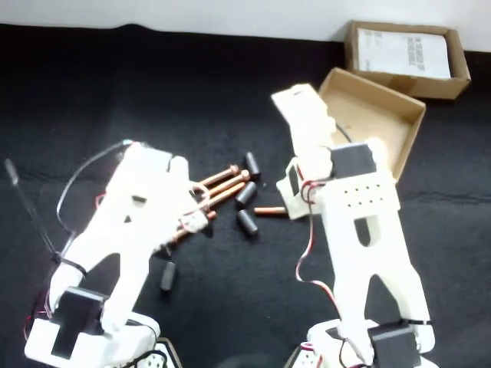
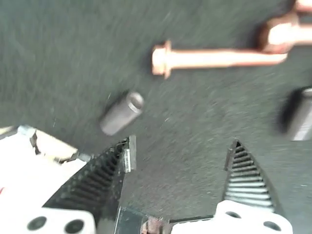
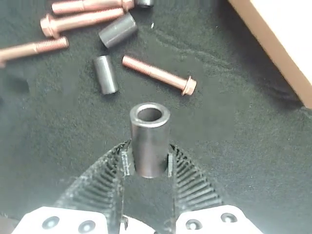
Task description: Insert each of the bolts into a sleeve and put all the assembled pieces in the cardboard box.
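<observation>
The right gripper (image 3: 148,152) is pinching a dark sleeve (image 3: 149,127) by its lower half, holding it upright with the open mouth up and clear of the pads. The sleeve looks like a short metal tube: stiff, light and smooth-walled. I judge it apt to slip or twist if squeezed off-centre, so the grooved pads square across its body are the sound hold.

Just ahead of that gripper a copper-coloured bolt (image 3: 158,74) lies flat on the counter (image 3: 234,146), apart from its neighbours. It is rigid and thin and will likely roll. The place to take it is the shank near the flanged head, which leaves the far end free to enter the sleeve. Beyond it lie loose sleeves (image 3: 106,74) on their sides and more bolts (image 3: 85,22).

The left gripper (image 2: 182,148) is spread wide and empty, low over the counter. Another sleeve (image 2: 122,113) lies just ahead of one tip, and a second bolt (image 2: 214,57) lies further on.

The cardboard box (image 1: 383,115) stands close beside the right gripper, and its near wall is the one edge to clear. Between the two grippers the counter looks open enough for joining the parts.
</observation>
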